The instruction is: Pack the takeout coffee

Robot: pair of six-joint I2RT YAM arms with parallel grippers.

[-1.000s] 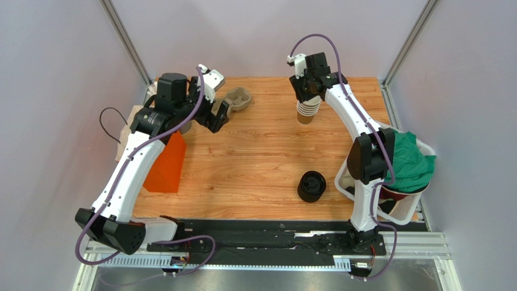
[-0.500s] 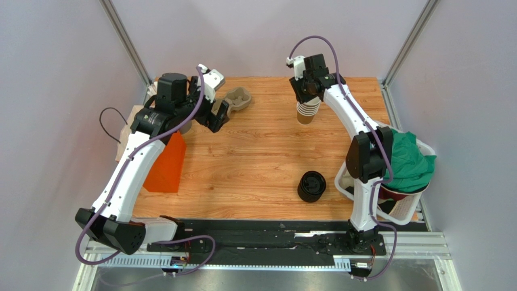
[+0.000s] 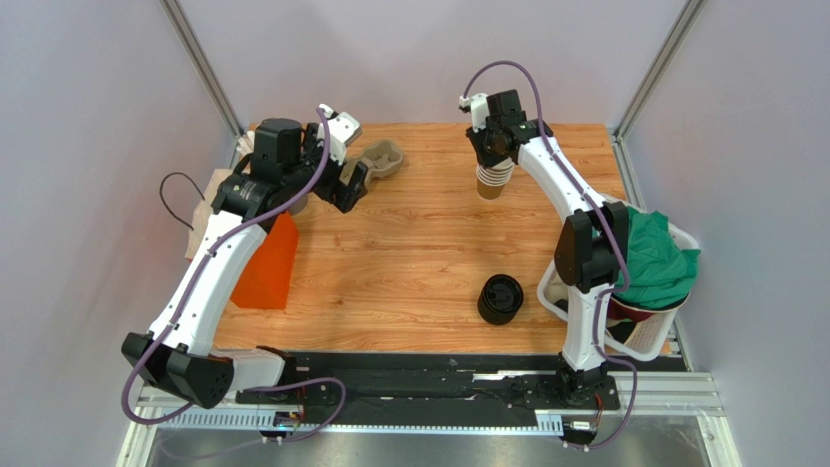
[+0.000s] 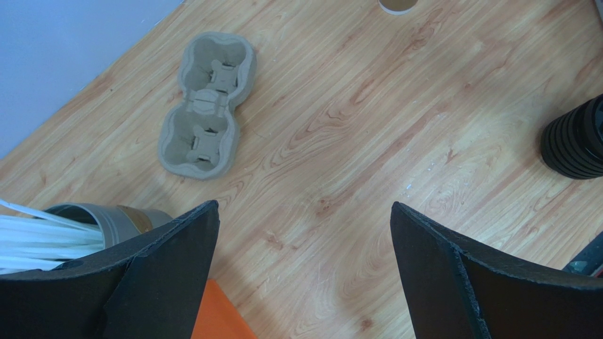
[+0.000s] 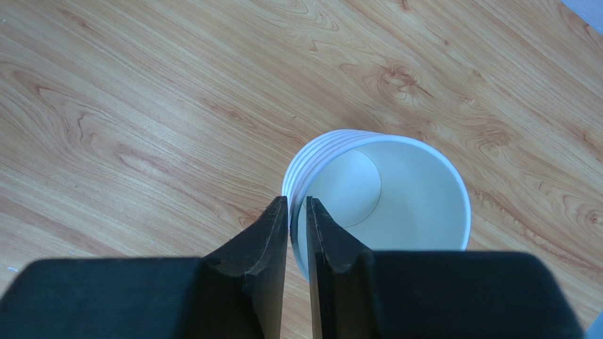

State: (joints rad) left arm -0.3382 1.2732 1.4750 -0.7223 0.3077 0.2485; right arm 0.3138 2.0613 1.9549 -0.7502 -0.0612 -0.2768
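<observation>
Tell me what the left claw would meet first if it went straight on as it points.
Probably bare tabletop: the open left claw aims at wood between the cardboard cup carrier and the stack of black lids. Depth is unclear, but nothing seems to stand in that line.

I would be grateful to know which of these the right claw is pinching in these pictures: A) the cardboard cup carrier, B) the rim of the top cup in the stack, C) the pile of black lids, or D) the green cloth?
B: in the right wrist view the right claw has one finger inside and one outside the wall of the top cup on the stack of cups, closed on its rim.
</observation>
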